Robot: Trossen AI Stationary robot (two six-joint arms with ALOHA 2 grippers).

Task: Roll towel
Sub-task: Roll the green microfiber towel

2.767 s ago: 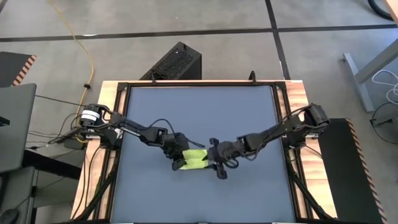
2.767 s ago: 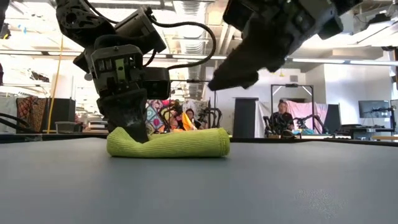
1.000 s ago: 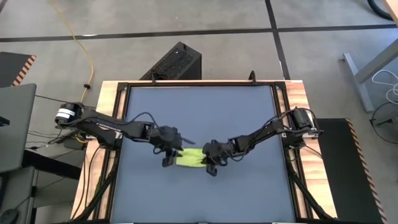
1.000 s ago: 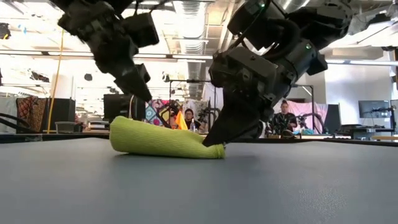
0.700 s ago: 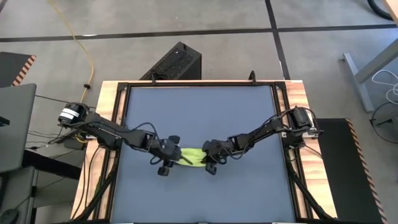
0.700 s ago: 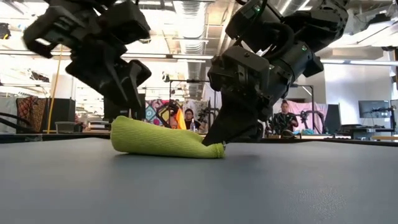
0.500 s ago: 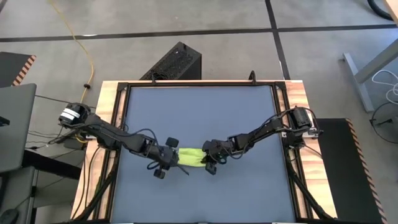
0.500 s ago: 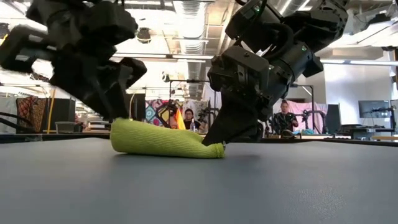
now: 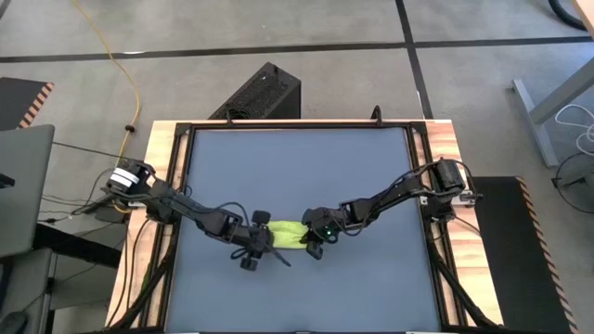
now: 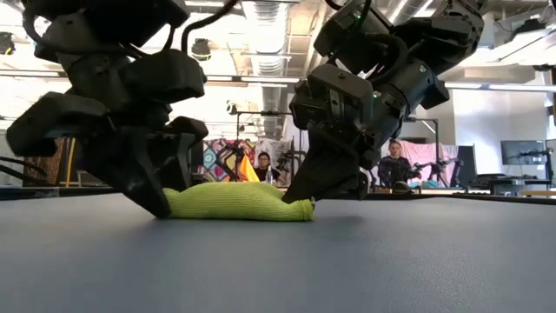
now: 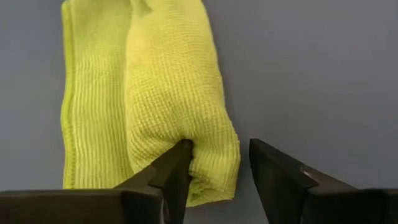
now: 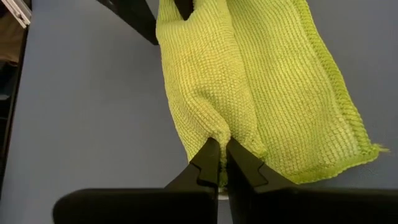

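Left gripper (image 9: 263, 243) is down on the table (image 9: 297, 167) just below the middle of the high view, fingers apart, one finger (image 11: 177, 167) poking into the towel's rolled end and the other on bare table beside it. Right gripper (image 9: 314, 239) sits at the opposite end, fingers pinched together on a fold of the cloth (image 12: 217, 163). The lime towel (image 9: 288, 234) lies half rolled between the two, flat on the table, with a loose flap still beside the roll.
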